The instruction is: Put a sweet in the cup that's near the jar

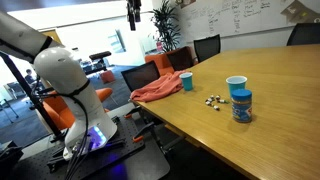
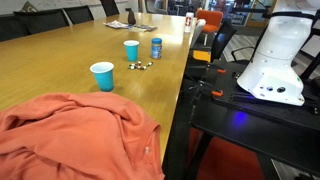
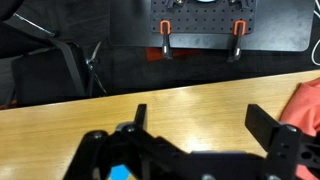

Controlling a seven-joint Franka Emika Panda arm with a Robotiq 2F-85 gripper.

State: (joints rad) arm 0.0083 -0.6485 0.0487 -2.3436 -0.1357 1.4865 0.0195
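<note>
We see the gripper (image 3: 203,125) spread wide above the table (image 3: 60,125), holding nothing. The cup (image 1: 236,86) stands just beside the jar (image 1: 241,106), with the sweets (image 1: 212,101) lying loose nearby.

cup (image 1: 236,84) just beside jar (image 1: 241,105) | sweets (image 1: 213,100) near | cloth (image 1: 158,88) on table (image 1: 280,140) edge

bare tabletop (image 1: 275,70) surrounds the sweets (image 1: 213,100), while the jar (image 1: 241,105) crowds one side of the cup (image 1: 236,84).
</note>
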